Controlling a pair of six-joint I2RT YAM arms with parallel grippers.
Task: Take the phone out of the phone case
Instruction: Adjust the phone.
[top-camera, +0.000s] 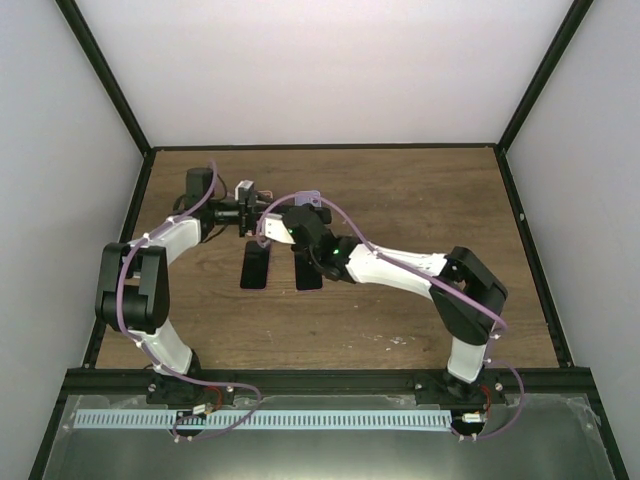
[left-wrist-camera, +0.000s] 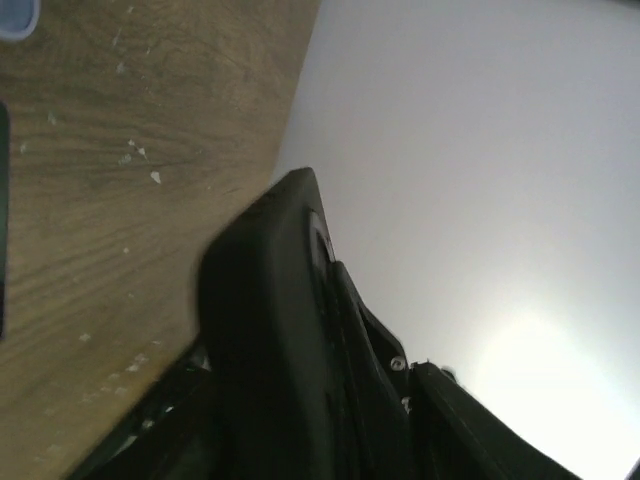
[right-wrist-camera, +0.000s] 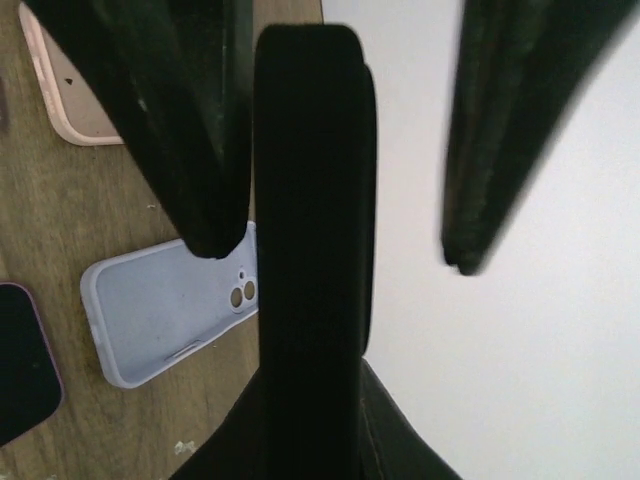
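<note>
My right wrist view shows what the top view hides: my right pincer's own black fingers, nearly shut, stand between the open fingers of my left pincer. Their long axis runs up the frame and their rounded ends point away from my palm. My left pincer is wide: one finger lies against or just beside them, I cannot tell which, and the other is well apart with bare wall in the gap. Past them on the wood lie a lilac case with two round camera holes, a pink case and a dark phone.

From above, both pincers meet over the far half of the table, left of the middle. No phone shows among the black fingers there. Only that view shows two black slabs lying flat side by side nearer my bases, long axes running near to far.

My left wrist view gives a blurred, matte, round-cornered black bulk with a raised lip, against grainy, speckled wood. My left pincer grips nothing
</note>
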